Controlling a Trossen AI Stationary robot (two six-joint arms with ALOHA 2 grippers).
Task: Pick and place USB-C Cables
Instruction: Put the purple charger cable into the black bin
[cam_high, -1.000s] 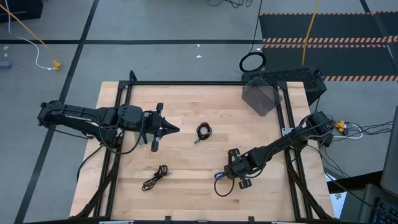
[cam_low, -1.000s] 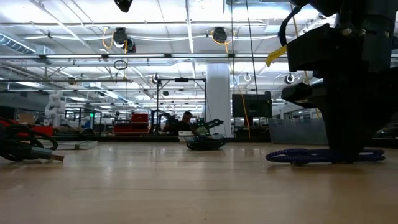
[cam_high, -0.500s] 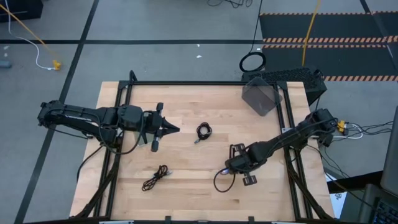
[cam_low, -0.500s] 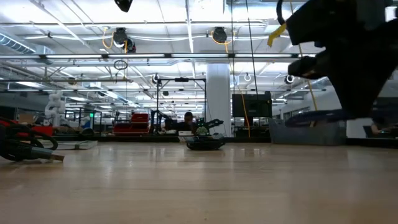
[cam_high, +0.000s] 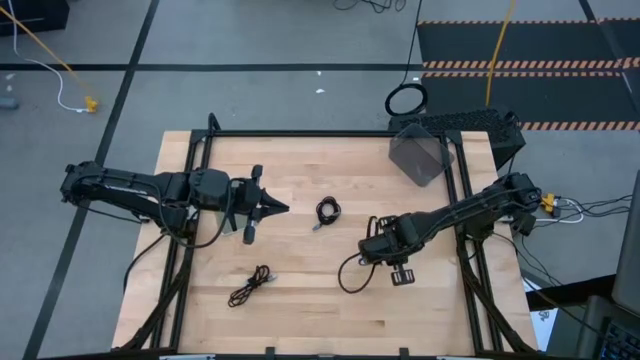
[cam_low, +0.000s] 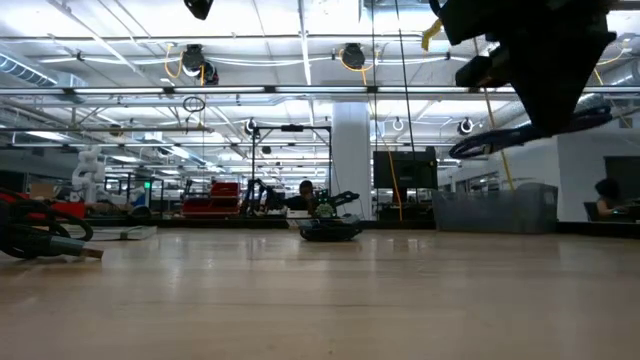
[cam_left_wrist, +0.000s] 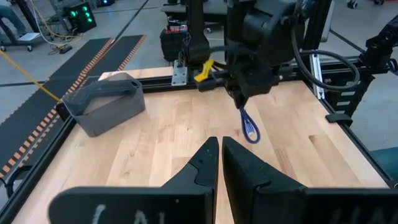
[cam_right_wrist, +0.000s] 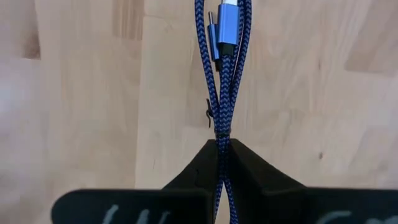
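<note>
The blue-purple USB-C cable (cam_right_wrist: 222, 93) is a braided bundle hanging in my right gripper (cam_right_wrist: 222, 144), which is shut on it above the table's middle right (cam_high: 375, 248). The low view shows that cable (cam_low: 520, 135) well above the tabletop. One black USB-C cable bundle (cam_high: 327, 211) lies coiled at the table's centre. The other black cable (cam_high: 250, 286) lies toward the near left. My left gripper (cam_high: 272, 208) is shut, hovers left of the centre bundle and touches nothing. My right gripper pinches the blue-purple cable between its two fingers, across several strands of the bundle (cam_right_wrist: 221, 134), just past a thin wire tie (cam_right_wrist: 210, 115). The fingers come from above, pointing down. The cable hangs clear of the table, its metal plug (cam_right_wrist: 227, 28) at the free end.
A grey bin (cam_high: 420, 155) sits at the table's far right corner, also seen from the left wrist (cam_left_wrist: 106, 106). A black ring-shaped cord loop (cam_high: 405, 100) lies on the floor beyond the far edge. Black frame rails (cam_high: 300, 134) border the table.
My right gripper has risen and moved toward the far edge, staying shut on the blue-purple cable. The cable, which lay on the table a second ago, now hangs lifted clear below the fingers.
</note>
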